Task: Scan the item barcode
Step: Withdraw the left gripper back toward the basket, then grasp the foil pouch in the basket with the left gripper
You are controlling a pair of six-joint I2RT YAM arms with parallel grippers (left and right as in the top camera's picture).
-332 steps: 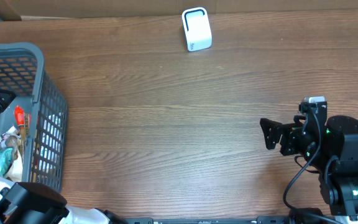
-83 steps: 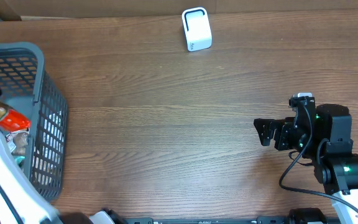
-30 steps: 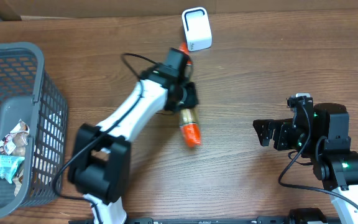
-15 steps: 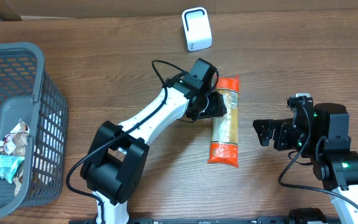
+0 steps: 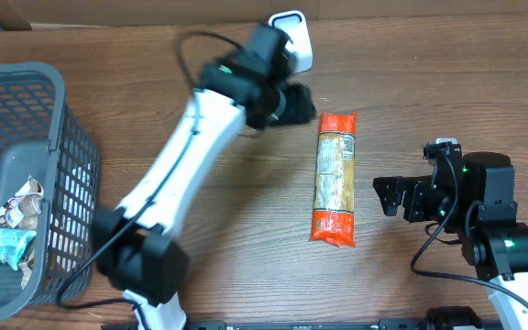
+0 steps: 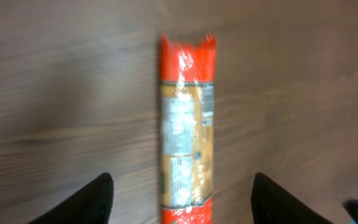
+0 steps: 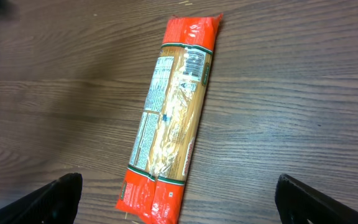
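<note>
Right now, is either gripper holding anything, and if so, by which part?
Nothing is held. The pasta packet lies flat on the table, apart from the open left gripper and the open right gripper.

Pasta packet [image 5: 335, 177] out of the basket [image 5: 26, 78] and let go.
Gripped by the left tool [image 5: 297, 104] half a second back, the pasta packet now lies loose on the surface [image 5: 200, 211]; that tool has spread its fingers and swung away.
</note>
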